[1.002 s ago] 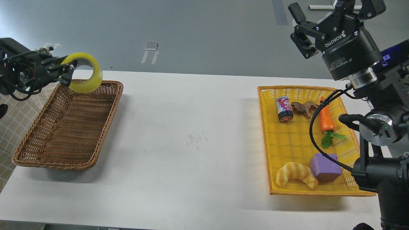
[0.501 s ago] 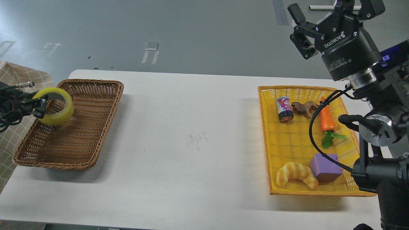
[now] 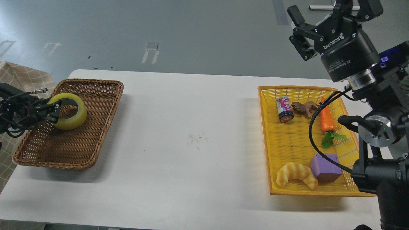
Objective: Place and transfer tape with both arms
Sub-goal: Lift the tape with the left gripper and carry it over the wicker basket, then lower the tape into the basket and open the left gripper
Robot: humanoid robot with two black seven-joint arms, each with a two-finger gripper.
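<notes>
The tape (image 3: 71, 112), a yellow translucent roll, hangs low inside the brown wicker basket (image 3: 96, 127) at the table's left end. My left gripper (image 3: 55, 110) comes in from the left edge and is shut on the roll's left rim, one finger through its hole. My right gripper (image 3: 329, 14) is raised at the top right, above the far edge of the yellow basket (image 3: 266, 140). Its fingers are spread wide and hold nothing.
The yellow basket holds a small can (image 3: 284, 109), a brown toy animal (image 3: 304, 108), a carrot (image 3: 326, 119), a purple block (image 3: 326, 167) and a croissant (image 3: 297, 175). A black cable (image 3: 314, 127) of my right arm hangs over it. A checked cloth (image 3: 19, 80) lies at the left.
My left gripper has carried the tape down from above the brown basket's far rim to low inside the basket. The right arm has barely moved.
</notes>
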